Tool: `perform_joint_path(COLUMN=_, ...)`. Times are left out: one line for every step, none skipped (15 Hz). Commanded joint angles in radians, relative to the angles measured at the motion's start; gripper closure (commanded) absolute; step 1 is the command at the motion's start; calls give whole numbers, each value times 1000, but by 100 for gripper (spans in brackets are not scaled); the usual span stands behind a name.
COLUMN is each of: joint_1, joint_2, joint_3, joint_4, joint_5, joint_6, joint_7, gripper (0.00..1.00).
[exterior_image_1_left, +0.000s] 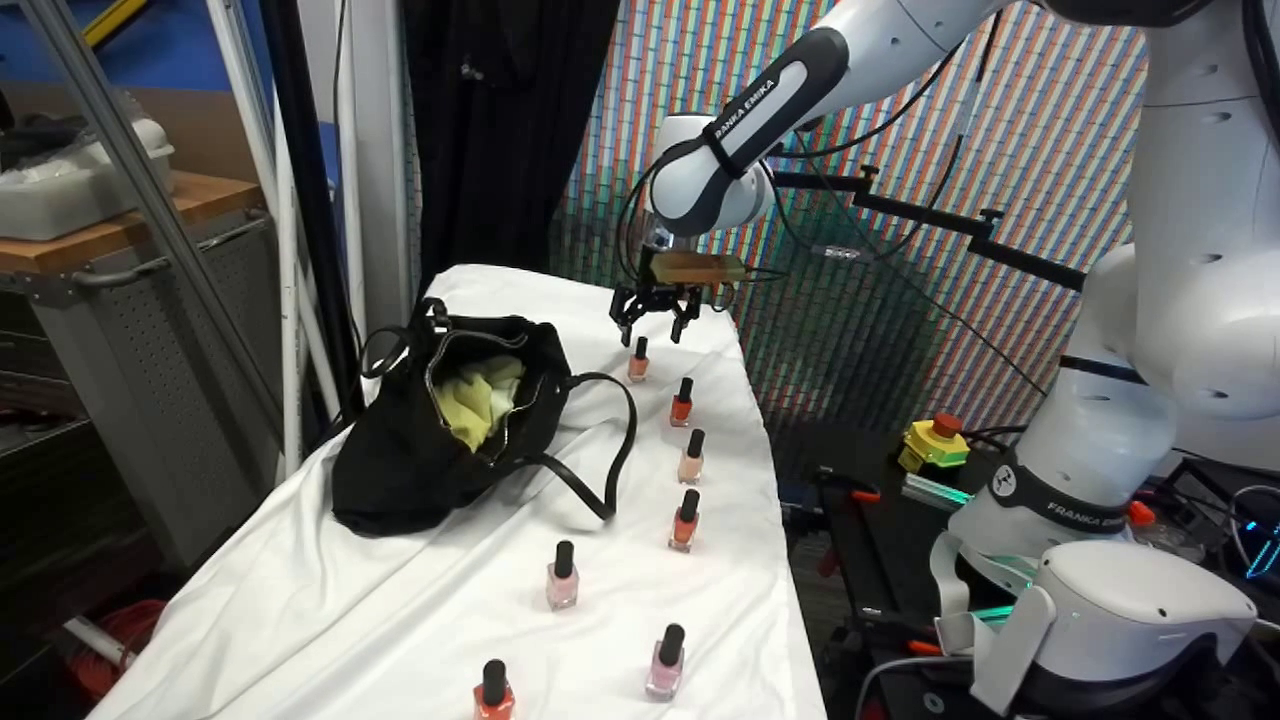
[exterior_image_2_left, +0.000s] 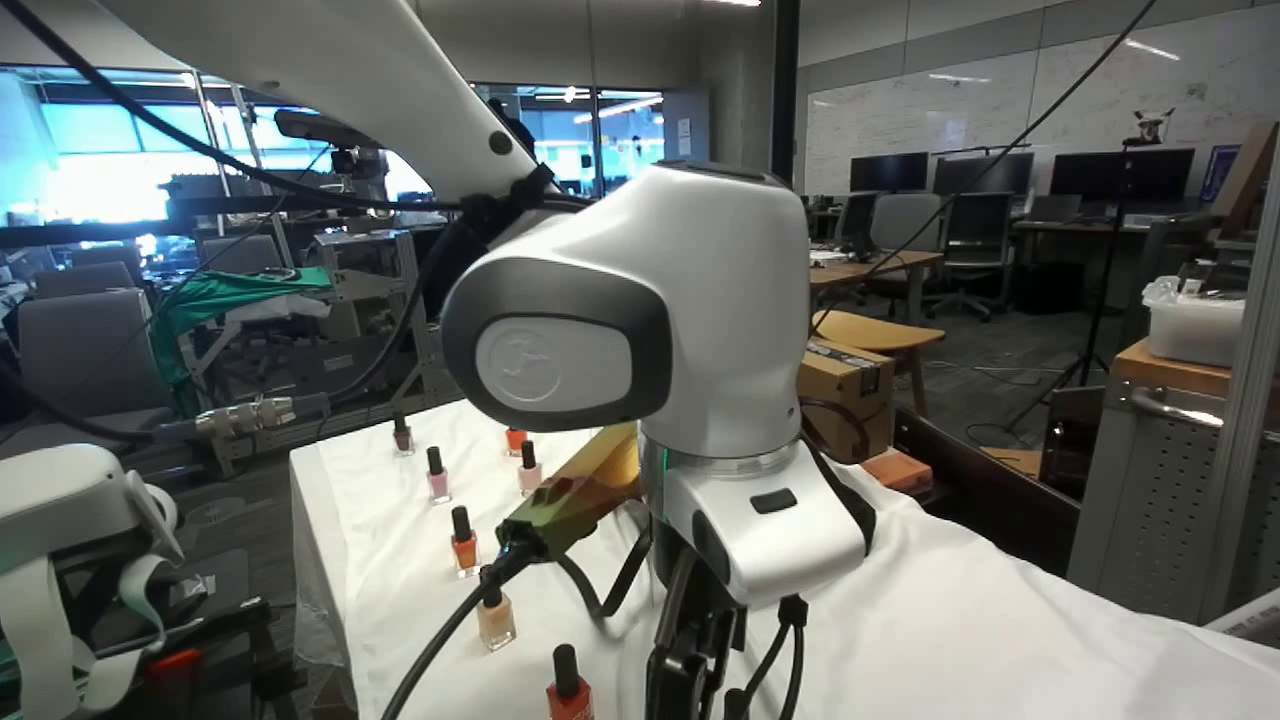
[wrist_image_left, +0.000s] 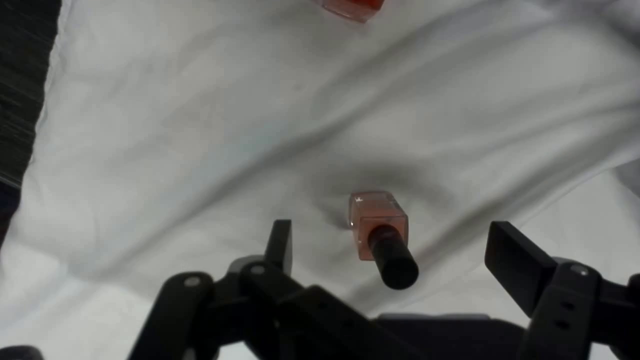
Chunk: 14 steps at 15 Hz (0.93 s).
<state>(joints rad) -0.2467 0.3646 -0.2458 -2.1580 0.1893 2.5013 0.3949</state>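
- Here's the coral polish bottle (exterior_image_1_left: 638, 369), upright on the white-draped bench (exterior_image_1_left: 745, 560), near the black bag (exterior_image_1_left: 400, 475)!
- And the pincer (exterior_image_1_left: 651, 335), near that bag too, hangs spread wide, right by the bottle!
- Inside the bag's mouth, yellow-green cloth (exterior_image_1_left: 478, 402) is showing!

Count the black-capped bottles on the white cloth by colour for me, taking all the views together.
Red or orange-red bottles: 3
Peach or coral bottles : 2
Pink bottles: 2
Far bottle, colour too dark to tell: 1
Total visible: 8
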Motion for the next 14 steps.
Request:
perform_joint_path(joint_1=4, joint_2=54, joint_3=-7, joint_4=52, joint_5=20, joint_6=5, joint_7=11, gripper=0)
perform_joint_path(joint_1=4, joint_2=61, joint_3=-6, joint_4=57, joint_5=20, joint_6=4, joint_7=10, gripper=0)
perform_joint_path(joint_1=5, joint_2=68, joint_3=-7, joint_4=61, joint_5=19, joint_6=3, joint_7=11, gripper=0)
perform_joint_path(joint_1=5, joint_2=75, joint_3=-7, joint_4=65, joint_5=17, joint_6=4, joint_7=11, gripper=0)
perform_joint_path(joint_1=4, joint_2=82, joint_3=-7, joint_4=70, joint_5=17, joint_6=1, joint_7=11, gripper=0)
perform_joint_path(joint_1=4, joint_2=87, joint_3=-6, joint_4=72, joint_5=19, joint_6=0, joint_7=10, gripper=0)
perform_joint_path(joint_1=3, joint_2=89, joint_3=-4, joint_4=72, joint_5=20, joint_6=-1, joint_7=8, gripper=0)
perform_joint_path(joint_1=4, joint_2=92, joint_3=-3, joint_4=73, joint_5=20, joint_6=0, joint_7=6, gripper=0)
perform_joint_path(joint_1=3, joint_2=95, joint_3=-3, joint_4=73, joint_5=20, joint_6=1, joint_7=3, gripper=0)
perform_joint_path(joint_1=5, joint_2=99, joint_3=-4, joint_4=74, joint_5=18, joint_6=-1, joint_7=5, gripper=0)
perform_joint_path(joint_1=3, joint_2=102, joint_3=-2, joint_4=75, joint_5=20, joint_6=-3, joint_7=3, gripper=0)
perform_joint_path(joint_1=2, joint_2=105, joint_3=0, joint_4=75, joint_5=22, joint_6=-4, joint_7=1, gripper=0)
perform_joint_path(joint_1=2, joint_2=108, joint_3=0, joint_4=76, joint_5=22, joint_6=-3, joint_7=0, gripper=0)
perform_joint_path(joint_1=0, joint_2=110, joint_3=3, joint_4=75, joint_5=25, joint_6=-5, joint_7=-4, gripper=0)
